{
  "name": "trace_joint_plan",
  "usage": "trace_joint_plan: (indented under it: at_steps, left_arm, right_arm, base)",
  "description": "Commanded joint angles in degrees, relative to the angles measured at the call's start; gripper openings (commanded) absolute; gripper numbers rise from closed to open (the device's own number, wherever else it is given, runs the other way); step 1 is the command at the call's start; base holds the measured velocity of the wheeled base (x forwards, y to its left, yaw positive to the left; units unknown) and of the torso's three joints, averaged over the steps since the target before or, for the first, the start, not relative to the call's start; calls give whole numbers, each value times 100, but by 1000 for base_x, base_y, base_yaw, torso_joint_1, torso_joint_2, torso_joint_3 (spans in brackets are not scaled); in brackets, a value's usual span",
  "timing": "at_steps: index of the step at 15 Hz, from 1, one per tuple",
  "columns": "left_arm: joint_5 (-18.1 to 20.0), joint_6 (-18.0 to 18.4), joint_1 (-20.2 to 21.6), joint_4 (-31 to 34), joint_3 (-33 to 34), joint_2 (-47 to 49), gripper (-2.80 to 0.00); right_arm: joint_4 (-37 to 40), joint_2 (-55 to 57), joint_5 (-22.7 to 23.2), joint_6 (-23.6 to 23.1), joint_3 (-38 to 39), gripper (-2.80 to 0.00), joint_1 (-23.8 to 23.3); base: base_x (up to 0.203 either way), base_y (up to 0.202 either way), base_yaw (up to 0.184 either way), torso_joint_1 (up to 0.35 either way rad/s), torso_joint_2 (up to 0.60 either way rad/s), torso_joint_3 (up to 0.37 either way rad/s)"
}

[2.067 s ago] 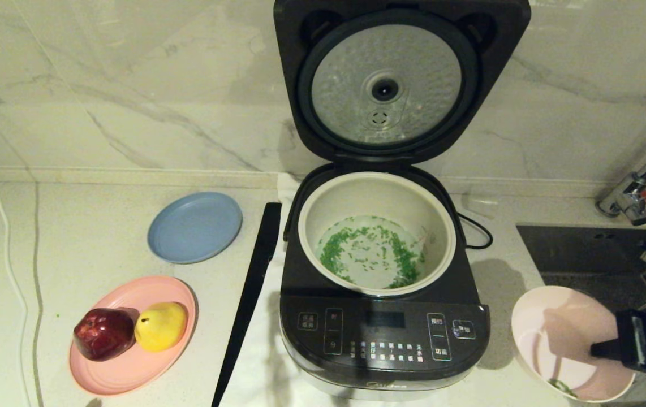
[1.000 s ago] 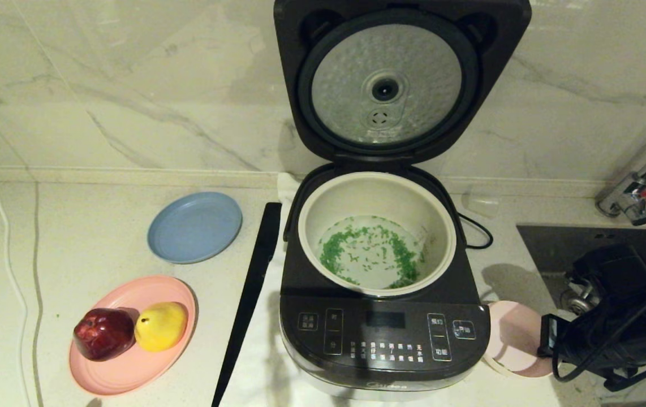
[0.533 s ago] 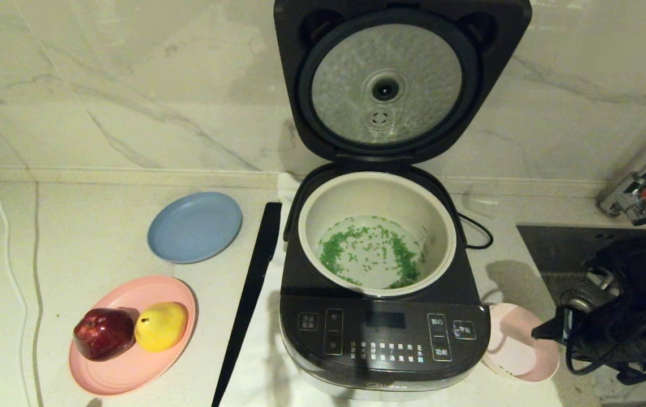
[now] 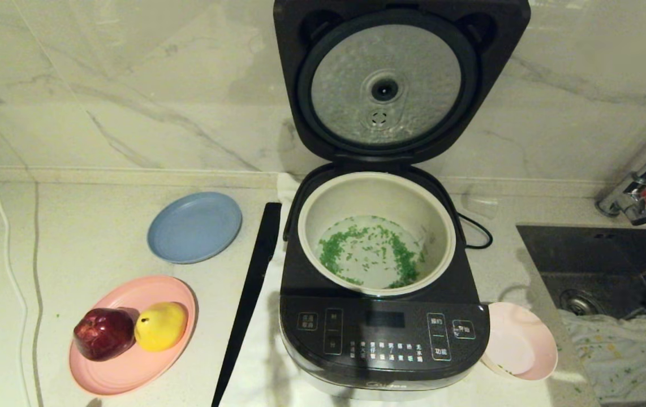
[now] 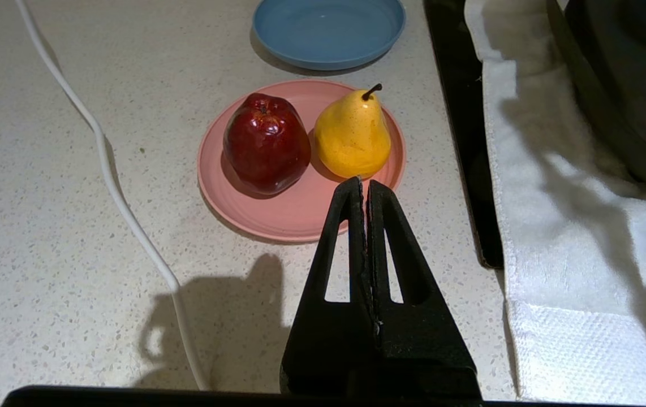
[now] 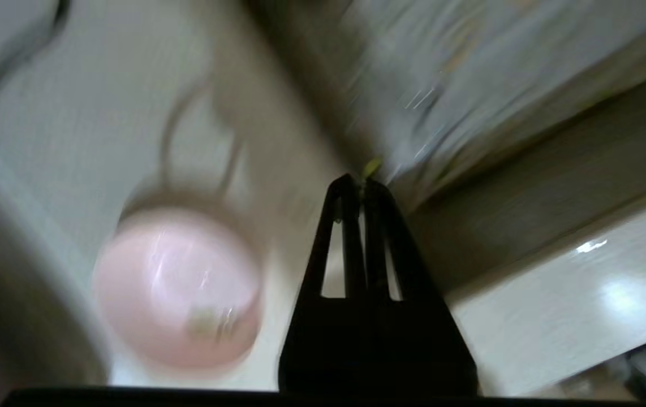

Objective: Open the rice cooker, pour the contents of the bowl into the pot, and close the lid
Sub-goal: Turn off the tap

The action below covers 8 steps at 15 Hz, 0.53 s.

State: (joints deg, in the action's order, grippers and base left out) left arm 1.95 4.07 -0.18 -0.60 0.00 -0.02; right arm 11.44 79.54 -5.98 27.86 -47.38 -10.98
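Standing fully raised against the marble wall, the lid (image 4: 401,79) of the rice cooker (image 4: 382,333) shows its dimpled silver underside, hinge at the rear, so the closing move must bring its top edge forward and down over the pot (image 4: 377,232). The pot holds the contents (image 4: 369,249), green bits scattered over its floor. The bowl (image 4: 521,347) rests on the counter (image 4: 91,232) just beside the cooker's right front corner, nearly empty, with a few specks near its lower edge. The right claw (image 6: 360,183) is pressed together and grips nothing; its wrist view places the bowl to one side of the fingertips and apart from them. In the head view only a dark fragment of the right arm shows at the far right edge over the sink, so that arm appears the nearer to the lid, though its exact distance cannot be judged. The left claw (image 5: 364,189) is likewise pressed together and empty, parked above the counter near the pink plate (image 5: 300,209) bearing a red apple (image 5: 266,144) and yellow pear (image 5: 352,135). The lid's top edge and outer face, with any release button, are out of sight.
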Motion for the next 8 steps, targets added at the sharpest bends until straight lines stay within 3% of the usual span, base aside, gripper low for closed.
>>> trace_joint_plan:
  at_steps: [1, 4, 8]
  left_arm:
    - [-2, 6, 1, -2, 26, 2, -280]
    - [-2, 6, 1, -2, 26, 2, -280]
    - [-2, 6, 1, -2, 26, 2, -280]
  right_arm:
    - [-454, 186, -636, 17, -74, -280, -343]
    - [-1608, 482, -1450, -77, 67, -280, -550]
    - [-3173, 1248, -1980, -641, 220, -280, -799]
  base:
    - [0, 0, 0, 0, 0, 0]
    - [0, 0, 0, 0, 0, 0]
    - [0, 0, 0, 0, 0, 0]
